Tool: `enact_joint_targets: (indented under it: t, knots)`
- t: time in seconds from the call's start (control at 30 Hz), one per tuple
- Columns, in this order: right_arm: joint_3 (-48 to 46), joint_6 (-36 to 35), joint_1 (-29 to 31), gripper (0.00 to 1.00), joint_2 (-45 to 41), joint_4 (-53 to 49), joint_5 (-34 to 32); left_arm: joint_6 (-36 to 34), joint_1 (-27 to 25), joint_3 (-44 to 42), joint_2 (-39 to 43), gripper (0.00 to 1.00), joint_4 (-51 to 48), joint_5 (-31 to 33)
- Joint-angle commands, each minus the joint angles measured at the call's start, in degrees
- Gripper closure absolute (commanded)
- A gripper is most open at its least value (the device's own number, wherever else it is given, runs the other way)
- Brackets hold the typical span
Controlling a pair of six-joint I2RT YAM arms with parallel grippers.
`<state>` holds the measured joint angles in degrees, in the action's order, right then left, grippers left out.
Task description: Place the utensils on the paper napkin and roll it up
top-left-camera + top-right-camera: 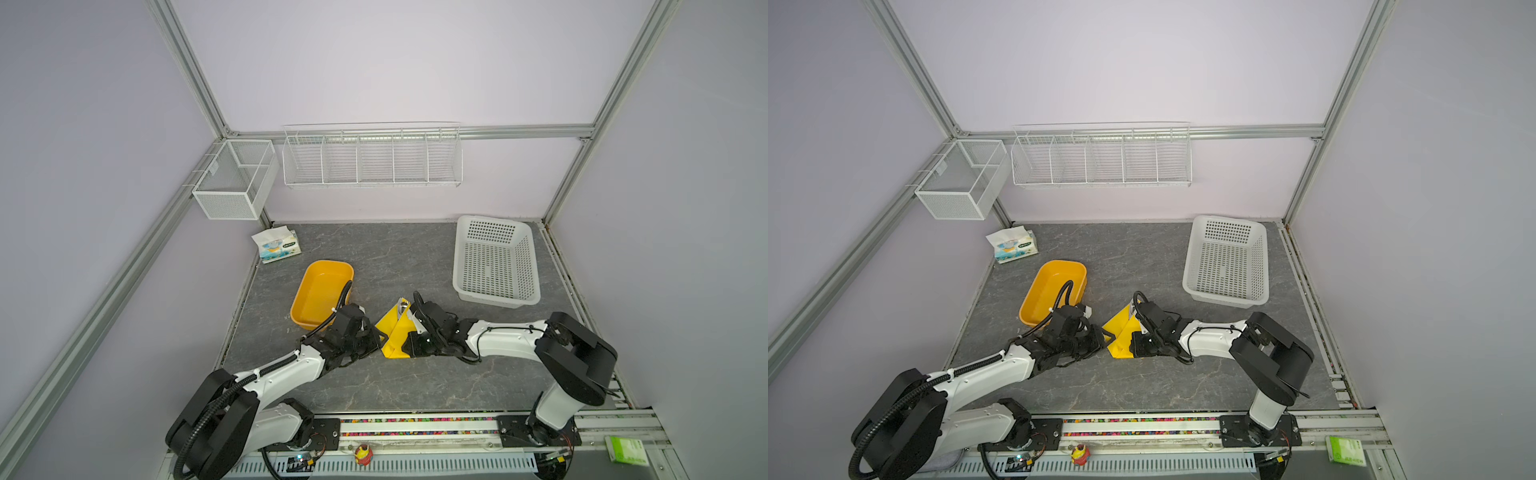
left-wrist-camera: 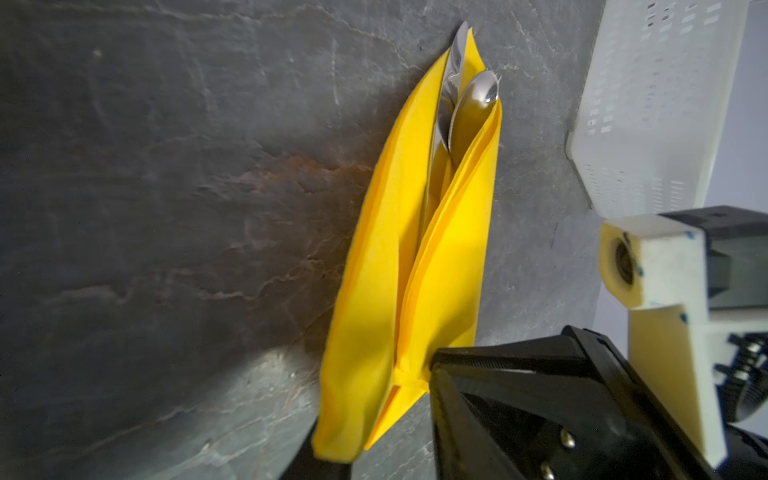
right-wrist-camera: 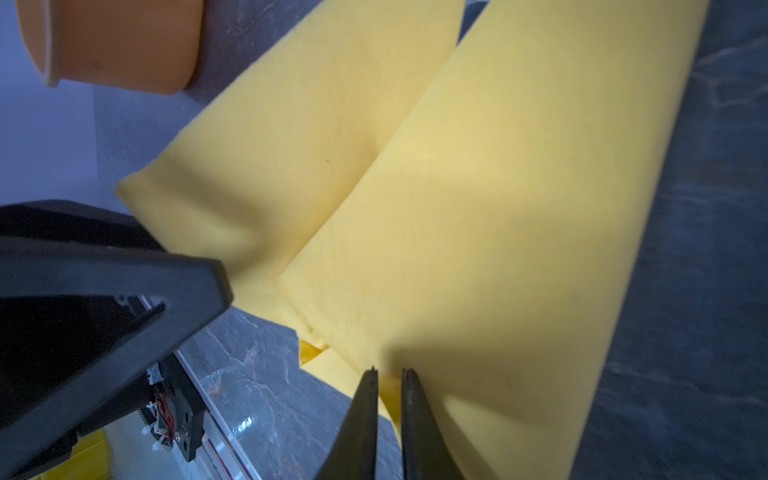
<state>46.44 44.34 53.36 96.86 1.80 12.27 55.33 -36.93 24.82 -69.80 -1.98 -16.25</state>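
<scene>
Pinching the paper napkin point(image 3: 498, 208) at its near edge, the right gripper point(image 3: 388, 388) has both thin tips almost together with yellow paper between them, so it is clenched on the sheet. The left wrist view agrees: a black finger is pressed to the napkin's near fold.

At the napkin's left side sits the left gripper point(image 1: 375, 338), its tip touching the left flap in the right wrist view. Cannot tell whether its jaws are parted or closed; only a sliver of one finger shows in its own camera.

The napkin lies on the grey table point(image 1: 395, 257), centre, toward the near side, right between the two grippers in both top views. It is not a tight roll. Two flaps are folded in from left and right and meet along the middle, wide at the near end and narrowing toward the far end.

Inside the fold are the utensils point(image 2: 467, 104), two silver ends poking out of the far narrow end. The rest is hidden by paper, so I cannot tell which piece is which.

Just far-left of the napkin, not touching it, is the orange-yellow tray point(image 1: 316, 291), with the left arm's cable crossing its right rim. At the table's far left corner is the tissue pack point(image 1: 276, 246). Far right, well apart from the napkin, is the white perforated basket point(image 1: 494, 266). On the far wall hangs the wire rack point(image 1: 372, 158), and on the left wall the mesh box point(image 1: 235, 178).
</scene>
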Motion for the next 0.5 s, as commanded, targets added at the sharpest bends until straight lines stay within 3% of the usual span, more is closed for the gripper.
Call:
enact_joint_targets:
  t: [0.0, 0.2, 0.47]
  knots:
    - [0.5, -1.6, 0.7, 0.84, -1.1, 1.3, 2.4, -1.1, 0.0, 0.5, -2.4, 0.72, -1.0, 1.6]
    - [1.1, -1.4, 1.0, 0.84, 0.6, 0.5, 2.2, -4.0, 0.0, 3.3, -6.4, 0.84, -3.8, 1.8]
    - [2.1, -0.4, 1.0, 0.85, 3.5, -2.0, -0.4, -7.5, 0.0, 4.8, -4.9, 0.9, -7.8, 1.7]
